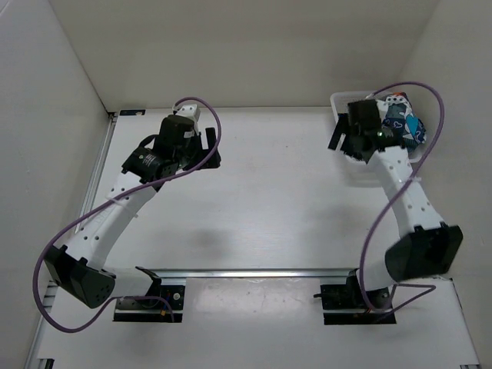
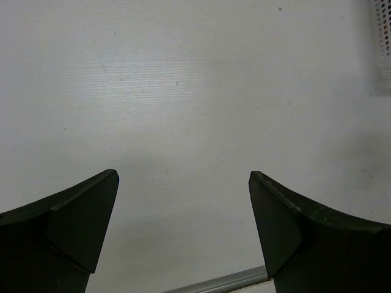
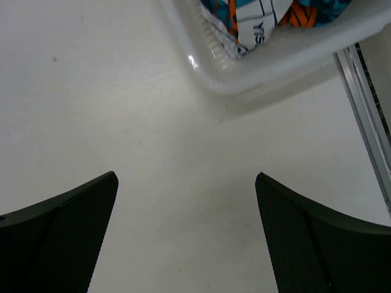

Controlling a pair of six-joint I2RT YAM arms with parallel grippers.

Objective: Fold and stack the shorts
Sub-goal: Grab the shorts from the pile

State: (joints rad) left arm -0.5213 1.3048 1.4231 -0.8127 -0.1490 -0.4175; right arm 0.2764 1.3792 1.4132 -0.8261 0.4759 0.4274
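At the far right corner of the white worktop (image 1: 269, 207), we found the soft comic-print shorts in teal, orange, navy and white (image 1: 403, 121) bunched inside the white plastic mesh basket (image 1: 344, 100), not yet lifted out. The right fingers (image 3: 61, 238) stood wide apart and held nothing. They hovered over bare worktop just beside the basket's near wall. In the right wrist view the shorts lay ahead of them and a little to the right, over the rim. Crumpled as they were, we could not tell their long axis. The left fingers (image 2: 61, 238), equally spread and empty, hung well apart on the far left, so we judged the right arm the one to reach in.
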